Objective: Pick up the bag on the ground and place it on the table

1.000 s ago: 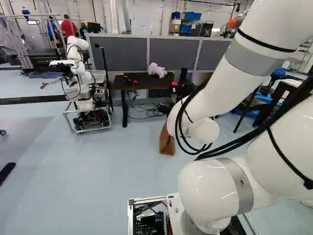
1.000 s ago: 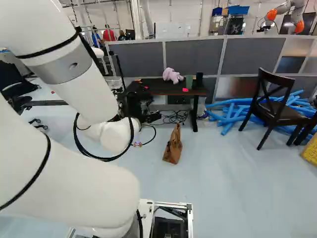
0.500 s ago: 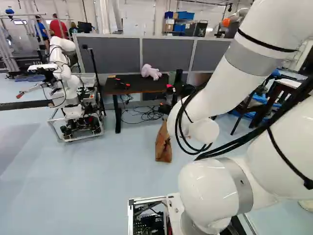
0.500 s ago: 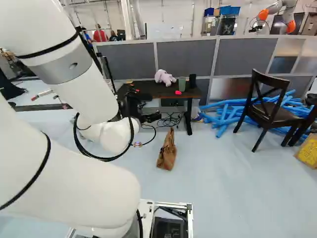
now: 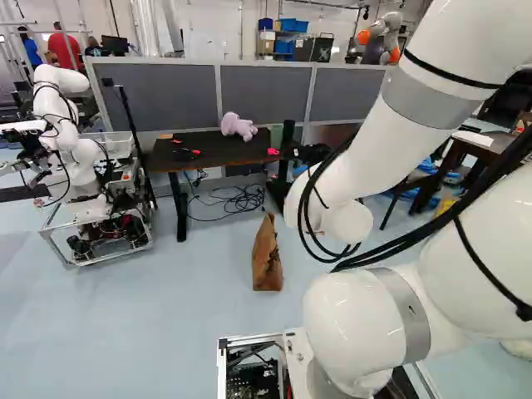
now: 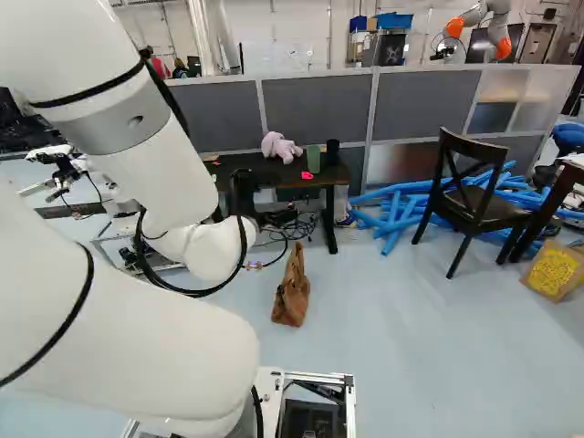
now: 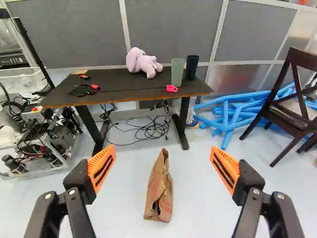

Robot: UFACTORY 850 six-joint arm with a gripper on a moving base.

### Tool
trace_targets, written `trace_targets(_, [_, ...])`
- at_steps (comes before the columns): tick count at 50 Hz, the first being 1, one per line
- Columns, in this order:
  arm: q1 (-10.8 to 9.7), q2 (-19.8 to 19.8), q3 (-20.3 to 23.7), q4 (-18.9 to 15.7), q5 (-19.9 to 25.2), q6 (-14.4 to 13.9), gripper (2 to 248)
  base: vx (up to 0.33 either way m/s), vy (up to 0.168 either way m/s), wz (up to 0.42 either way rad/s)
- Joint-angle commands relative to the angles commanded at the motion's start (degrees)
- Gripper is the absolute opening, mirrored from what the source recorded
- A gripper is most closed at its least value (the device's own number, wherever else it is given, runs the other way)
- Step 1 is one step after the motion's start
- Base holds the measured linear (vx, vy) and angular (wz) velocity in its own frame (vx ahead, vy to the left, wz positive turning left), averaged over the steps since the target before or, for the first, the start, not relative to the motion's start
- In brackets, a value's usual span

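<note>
"Brown paper bag (image 7: pixel 158 188) ahead of the black, orange-padded pincer (image 7: pixel 163 151): does anything hold it?"

"No. The pincer is wide open, a finger out to each side of the bag as the wrist view sees it, and neither touches it. I'd guess the spread is there to leave room for its sides on the way in."

"And where does it rest?"

"On the pale blue floor (image 7: pixel 198 208), between the pincer and the dark tabletop (image 7: pixel 114 79) with its wooden edge. Its broad end looks to be the base, which would keep it steady."

"Which way does it point?"

"Narrow, pinched end up, I think, with the long axis close to upright and slightly aslant. That peak seems the natural place to grasp."

"What is on the tabletop?"

"A pale pink plush toy (image 7: pixel 143 63), a green cup (image 7: pixel 177 72) and a black cup (image 7: pixel 191 67), all set towards the grey partition (image 7: pixel 173 29), perhaps out of the way. A red-handled tool (image 7: pixel 94 87) lies nearer the other end."
</note>
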Motion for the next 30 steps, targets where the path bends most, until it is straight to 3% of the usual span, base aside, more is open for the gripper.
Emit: trace_targets(30, [0.0,-1.2,-1.01,0.0,0.0,0.0,247,0.16,0.0,-0.008])
